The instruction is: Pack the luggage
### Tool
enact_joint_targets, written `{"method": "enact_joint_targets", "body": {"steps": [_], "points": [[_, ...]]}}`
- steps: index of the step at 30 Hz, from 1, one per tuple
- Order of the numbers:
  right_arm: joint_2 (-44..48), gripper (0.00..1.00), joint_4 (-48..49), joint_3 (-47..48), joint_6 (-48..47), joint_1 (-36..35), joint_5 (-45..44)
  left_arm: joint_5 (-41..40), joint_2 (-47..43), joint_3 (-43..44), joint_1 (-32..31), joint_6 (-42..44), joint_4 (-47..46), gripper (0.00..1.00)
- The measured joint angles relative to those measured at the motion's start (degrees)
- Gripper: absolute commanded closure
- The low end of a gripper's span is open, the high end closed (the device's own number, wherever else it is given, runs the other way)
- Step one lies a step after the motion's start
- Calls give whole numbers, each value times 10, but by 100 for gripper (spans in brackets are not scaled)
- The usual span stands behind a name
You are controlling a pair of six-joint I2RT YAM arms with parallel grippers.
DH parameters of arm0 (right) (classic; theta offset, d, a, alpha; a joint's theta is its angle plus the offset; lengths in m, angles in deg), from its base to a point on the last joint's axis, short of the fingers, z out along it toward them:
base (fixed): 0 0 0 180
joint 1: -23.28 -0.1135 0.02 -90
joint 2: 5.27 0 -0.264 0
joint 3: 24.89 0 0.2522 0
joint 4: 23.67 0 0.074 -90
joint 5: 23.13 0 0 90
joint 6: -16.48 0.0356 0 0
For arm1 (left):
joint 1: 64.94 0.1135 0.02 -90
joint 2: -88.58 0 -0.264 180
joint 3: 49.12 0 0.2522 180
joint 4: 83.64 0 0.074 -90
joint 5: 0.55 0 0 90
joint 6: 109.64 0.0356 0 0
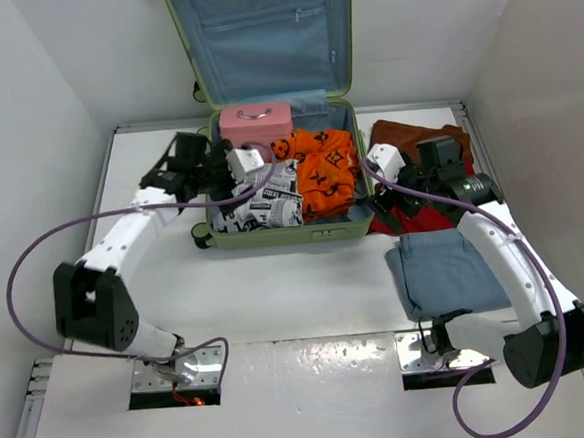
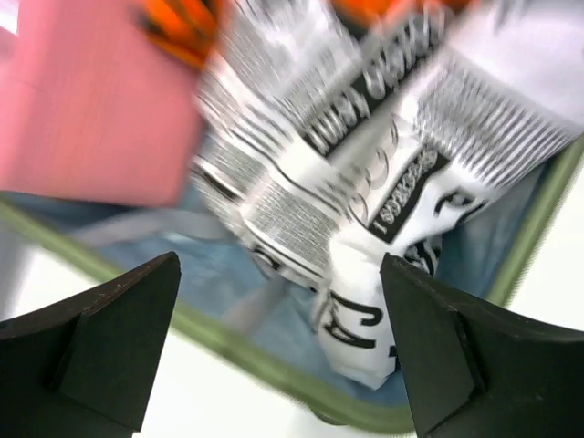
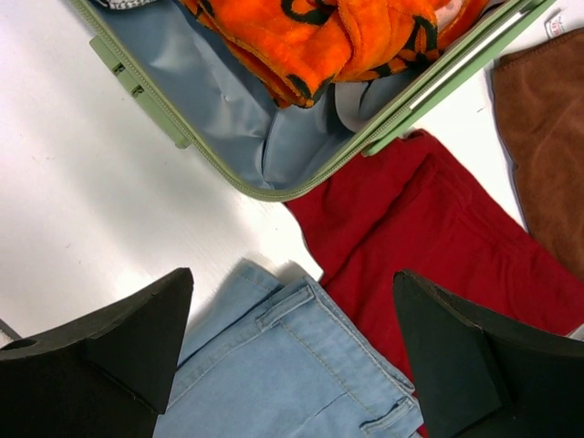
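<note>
The light-green luggage lies open at the table's back, lid up with blue lining. Inside are a small pink case, an orange patterned garment and a white newsprint-patterned garment. My left gripper is open and empty over the luggage's left side; its wrist view shows the newsprint garment, the pink case and the green rim. My right gripper is open and empty over the luggage's right front corner, above folded blue jeans and a red garment.
The blue jeans lie right of the luggage at the front. The red garment and a brown garment lie beside the luggage's right wall. White walls close in the table on the left, right and back.
</note>
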Motion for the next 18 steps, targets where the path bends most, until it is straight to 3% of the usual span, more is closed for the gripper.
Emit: {"method": "enact_joint_targets", "body": {"steps": [5,11,14,18], "points": [[9,10,-3,0,0,0,0,49,-62,55,7,-52,-6,7],[6,10,-3,0,6,0,1,40,-4,87,4,-167,-48,9],[0,10,-3,0,7,0,0,1,41,75,-14,-239,-66,12],[-2,10,-4,0,7,0,0,-60,57,47,-72,-315,-87,25]]}}
